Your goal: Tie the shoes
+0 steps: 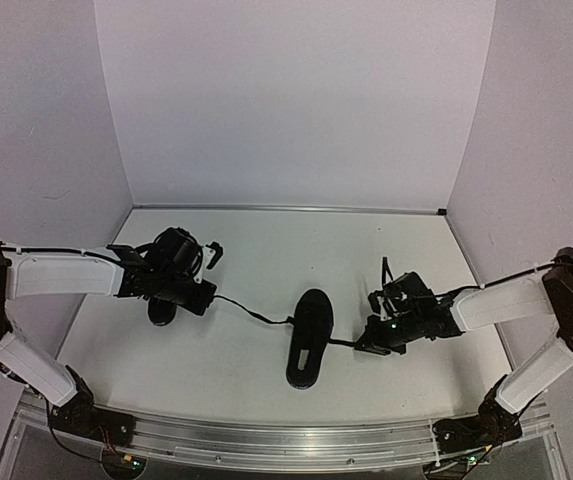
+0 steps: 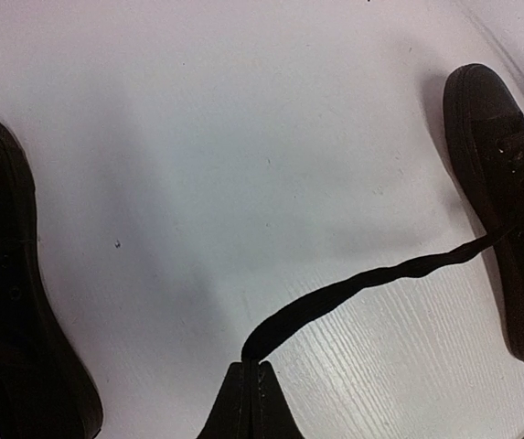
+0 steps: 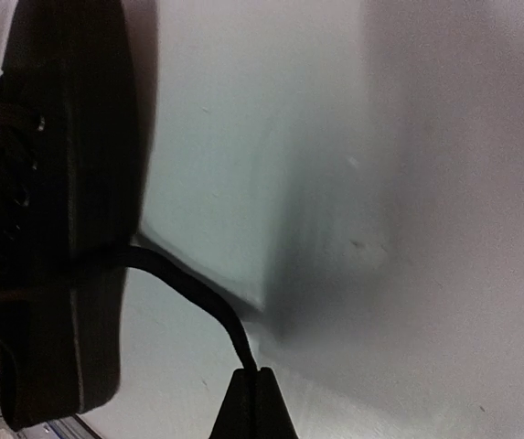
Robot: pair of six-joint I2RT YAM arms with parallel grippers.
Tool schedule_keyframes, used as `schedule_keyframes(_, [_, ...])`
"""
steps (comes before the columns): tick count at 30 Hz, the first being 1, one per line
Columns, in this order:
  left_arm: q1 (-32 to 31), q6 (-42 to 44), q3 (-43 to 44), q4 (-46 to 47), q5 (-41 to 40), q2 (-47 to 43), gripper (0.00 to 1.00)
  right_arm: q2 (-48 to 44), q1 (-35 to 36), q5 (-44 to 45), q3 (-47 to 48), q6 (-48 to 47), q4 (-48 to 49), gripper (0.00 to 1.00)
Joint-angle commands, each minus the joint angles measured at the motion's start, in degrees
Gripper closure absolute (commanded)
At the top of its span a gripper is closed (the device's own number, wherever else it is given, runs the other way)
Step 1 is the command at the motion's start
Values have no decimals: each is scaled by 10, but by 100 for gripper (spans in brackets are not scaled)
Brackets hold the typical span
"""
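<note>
One black shoe lies in the middle of the table, toe pointing away. The second shoe lies at the left, mostly hidden under my left arm. My left gripper is shut on a black lace that runs in a slack curve from it to the middle shoe. In the left wrist view the shut gripper pinches the lace, which leads to the middle shoe; the second shoe is at the left. My right gripper is shut on the other lace of the middle shoe, close beside it; its tips pinch the lace end.
White walls enclose the white table at the back and on both sides. A metal rail runs along the near edge.
</note>
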Motion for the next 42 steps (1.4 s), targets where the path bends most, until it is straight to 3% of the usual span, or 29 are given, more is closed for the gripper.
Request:
schedule_keyframes(1, [-1,-22,-7,29,13,-19,100,56,13,-47,66,-21,91,100])
schedule_keyframes(7, [-1,-39,-4,32,17,-13,100,128,32,-65,121,-31,99,100])
schedule_keyframes(13, [0,-59,-7,36,-1,-22,100,105,31,-59,105,-28,100,100])
schedule_keyframes(18, [5,-88,-16,33,-36,-54,100,0,7,-5,58,-20,57,100])
schedule_keyframes(23, [52,-137,-31,7,-78,-112,100,-173,-34,99,25,3,-66,100])
schedule_keyframes(32, [90,-163,-32,-30,-88,-99,100,-442,-41,226,-38,147,-263,100])
schedule_keyframes(38, [93,-178,-37,-23,-105,-61,100,-541,-41,303,-46,221,-403,100])
schedule_keyframes(42, [110,-196,-38,-28,-111,-36,100,-538,-41,343,-33,249,-453,100])
